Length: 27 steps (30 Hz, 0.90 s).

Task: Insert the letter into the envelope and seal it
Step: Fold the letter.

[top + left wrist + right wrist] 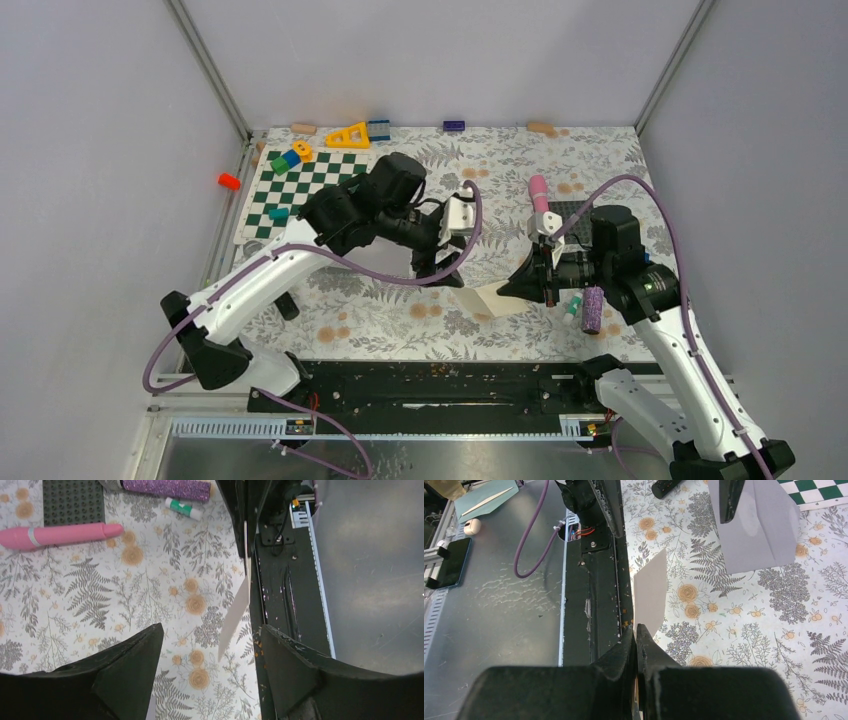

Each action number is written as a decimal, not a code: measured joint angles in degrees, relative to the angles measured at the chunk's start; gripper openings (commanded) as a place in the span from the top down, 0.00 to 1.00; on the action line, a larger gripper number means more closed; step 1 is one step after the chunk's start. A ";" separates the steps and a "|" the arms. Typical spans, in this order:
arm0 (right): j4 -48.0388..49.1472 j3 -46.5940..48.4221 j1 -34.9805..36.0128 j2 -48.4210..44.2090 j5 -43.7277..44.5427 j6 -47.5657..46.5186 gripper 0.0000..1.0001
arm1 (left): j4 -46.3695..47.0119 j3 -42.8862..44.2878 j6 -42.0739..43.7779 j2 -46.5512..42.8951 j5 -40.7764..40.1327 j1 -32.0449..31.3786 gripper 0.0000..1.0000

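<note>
Beige card, a stiff rectangular letter point(650, 592), is pinched at one end between the closed jaws of the right gripper point(637, 635), which holds it edge-up and tilted over the fern-and-flower printed tablecloth point(600, 160), near the table's front edge. Whether its far corner touches the cloth cannot be told.

The pale grey-lavender paper envelope point(759, 535) lies flat on the cloth just beyond the letter, one corner beside the green-and-white chequered board point(300, 190). Above it hangs the left gripper point(211, 630), its two black fingers spread wide with the letter's free end between them. One finger point(729, 500) overlaps the envelope's near edge in the right wrist view, but contact cannot be made out.

Further right lie a pink cylinder point(55, 534), a dark grey studded plate point(72, 500), a purple glitter roller point(165, 487) and a small green-and-white tube point(184, 508).
</note>
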 measured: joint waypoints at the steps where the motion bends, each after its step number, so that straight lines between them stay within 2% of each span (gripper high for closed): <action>1: 0.00 0.00 0.00 0.37 0.02 0.02 1.00 | 0.26 0.48 -0.42 0.31 0.22 -0.09 0.27; 8: 0.09 0.00 0.00 0.48 0.07 0.26 1.00 | 0.96 1.92 -1.97 4.68 0.28 -2.64 0.33; 12: 0.13 0.00 0.00 -0.02 0.07 0.39 1.00 | 0.57 1.92 -1.95 6.25 0.13 -4.15 0.43; 17: 0.17 0.00 0.00 -0.09 0.26 0.44 1.00 | -0.17 2.60 -1.90 6.93 0.15 -5.31 0.52; 19: 0.44 0.00 0.00 -0.09 0.52 0.50 1.00 | -0.48 3.34 -1.84 7.43 0.15 -5.60 0.60; 23: 1.42 -0.04 0.00 -0.11 0.74 0.92 1.00 | -0.83 3.63 -1.77 8.04 -0.07 -6.32 0.85; 27: 1.75 -0.07 0.00 -0.20 0.98 1.31 1.00 | -1.31 3.63 -1.66 8.39 -0.44 -7.10 1.00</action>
